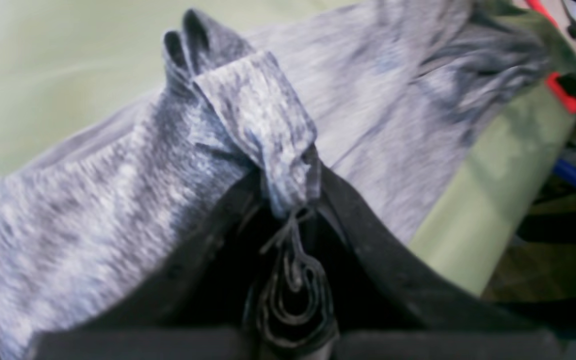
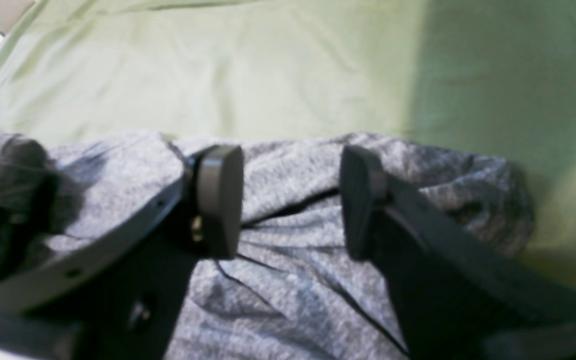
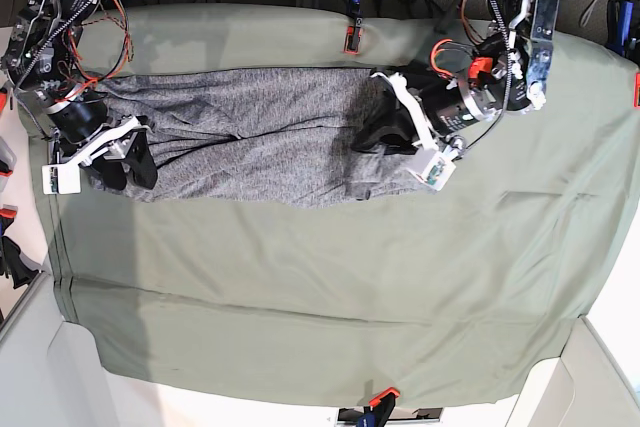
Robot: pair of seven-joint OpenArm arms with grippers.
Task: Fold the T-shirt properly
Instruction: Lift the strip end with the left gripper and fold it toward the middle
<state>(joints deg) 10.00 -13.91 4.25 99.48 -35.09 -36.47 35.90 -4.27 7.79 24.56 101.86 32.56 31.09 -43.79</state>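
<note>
The left end effector [image 1: 288, 200] is clamped on a bunched fold of the T-shirt [image 1: 253, 110]; in the left wrist view the grey speckled fabric rises out of the closed black jaws and flops over itself toward 12 o'clock. In the base view this end effector [image 3: 398, 137] sits at the shirt's 3 o'clock end, with dark fabric gathered under it.

The right end effector [image 2: 290, 200] has its jaws spread apart, gripping nothing. Its two pads [image 2: 220, 200] stand on either side of a band of wrinkled shirt fabric [image 2: 288, 280], with cloth visible in the gap between them; whether the pads touch the fabric cannot be told. In the base view this end effector [image 3: 120, 152] is at the shirt's 9 o'clock end.

The T-shirt [image 3: 250, 137] lies stretched as a long band across the upper part of the table [image 3: 330, 287], running from 9 o'clock to 3 o'clock between the two end effectors. Its surface is creased, with a darker fold near the middle. The table is covered by a sage-green cloth [image 2: 288, 65], which shows bare beyond the shirt in the right wrist view. A red and black clamp [image 3: 352, 39] sits on the table's far edge, at 12 o'clock from the shirt, apart from it. Both wrist views are blurred, so finer detail of the fabric is unclear.
</note>
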